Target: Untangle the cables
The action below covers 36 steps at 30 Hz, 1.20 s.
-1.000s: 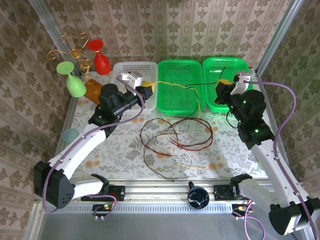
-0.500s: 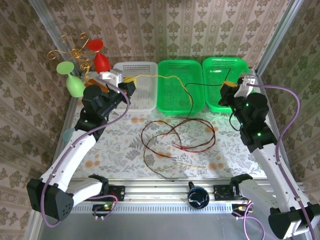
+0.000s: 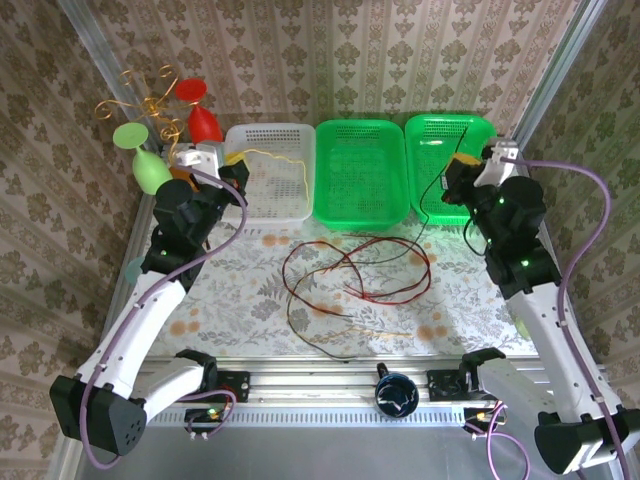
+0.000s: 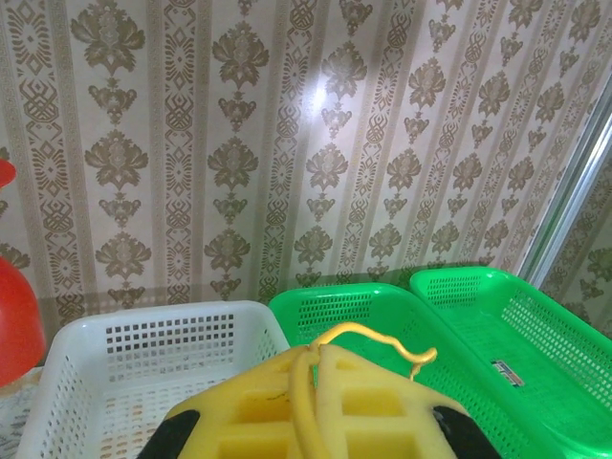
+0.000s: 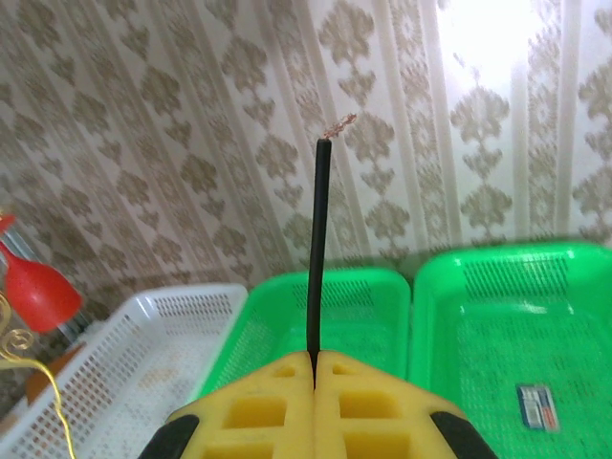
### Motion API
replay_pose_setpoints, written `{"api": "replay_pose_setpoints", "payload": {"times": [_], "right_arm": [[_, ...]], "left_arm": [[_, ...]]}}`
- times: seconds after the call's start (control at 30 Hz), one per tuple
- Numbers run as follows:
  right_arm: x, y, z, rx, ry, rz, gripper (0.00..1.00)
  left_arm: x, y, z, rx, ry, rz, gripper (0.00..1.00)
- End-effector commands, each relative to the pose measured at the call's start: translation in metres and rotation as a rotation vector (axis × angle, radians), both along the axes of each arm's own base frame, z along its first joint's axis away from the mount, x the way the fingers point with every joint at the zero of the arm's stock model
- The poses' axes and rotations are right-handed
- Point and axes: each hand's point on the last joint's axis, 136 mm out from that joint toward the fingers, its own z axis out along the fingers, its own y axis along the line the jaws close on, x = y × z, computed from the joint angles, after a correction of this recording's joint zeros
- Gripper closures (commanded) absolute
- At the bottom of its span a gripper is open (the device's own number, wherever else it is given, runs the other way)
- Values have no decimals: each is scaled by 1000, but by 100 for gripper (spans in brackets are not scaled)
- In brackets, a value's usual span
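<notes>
Left hand [image 3: 232, 163] is clenched on the yellow cable [image 3: 272, 153]. In the left wrist view the wire runs up the seam between the pads and curls off to the right. From the hand it lies rightward across the white basket [image 3: 262, 129], tail near that basket's right wall. It looks clear of the pile, but I can't confirm.

Right hand [image 3: 458, 168] is clamped on the black cable [image 3: 432, 195], over the right green basket [image 3: 470, 119].

Key relation: black drops from the right hand down and left to the bench [image 3: 240, 290]. There it joins the red cables [image 3: 352, 270], looped in front of the middle basket. Its long axis is a diagonal from hand to pile, and the right arm is the nearer one. My read: pull up and right, away from the loops, to draw it out. Snag risk is where black crosses red.

View differences:
- Right wrist gives the pinch: a short black stub stands past the pads, bare copper at its tip.
- Top gives the trailing run and the pile, plus a thin yellowish strand at the near edge of the loops. Can't tell which cable it belongs to.
</notes>
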Motion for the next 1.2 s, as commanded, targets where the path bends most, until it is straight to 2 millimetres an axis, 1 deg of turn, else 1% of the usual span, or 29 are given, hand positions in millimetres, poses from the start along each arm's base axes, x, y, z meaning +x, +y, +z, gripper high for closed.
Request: {"api": "replay_pose_setpoints", "payload": {"times": [0.0,0.17,0.27,0.43,0.5,0.63,0.77,0.97,1.03,1.1,1.17], "right_arm": [[-15,2,61,-10,-140,24,100],[-29,9,124,-16,-271,76,100],[-34,12,154,-14,-339,94,100],[-41,15,194,3,-430,117,100],[-45,18,206,29,-464,143,100],[-58,25,234,76,-553,209,100],[-66,24,256,79,-607,209,100],[-80,20,281,57,-682,191,100],[-84,22,289,60,-697,205,100],[-82,23,290,72,-688,215,100],[-71,23,274,72,-641,202,100]], "left_arm": [[-5,-3,5,-5,2,-37,100],[-4,-6,3,-12,12,-56,100],[-3,-10,2,-15,19,-69,100],[-6,-16,4,-14,14,-98,100],[-8,-18,5,-7,10,-105,100],[-7,-23,2,-2,21,-118,100],[-5,-33,-2,-1,30,-142,100],[1,-55,-4,7,37,-193,100],[4,-63,-5,10,39,-206,100],[10,-66,-6,9,37,-208,100],[8,-80,-4,3,23,-240,100]]}}
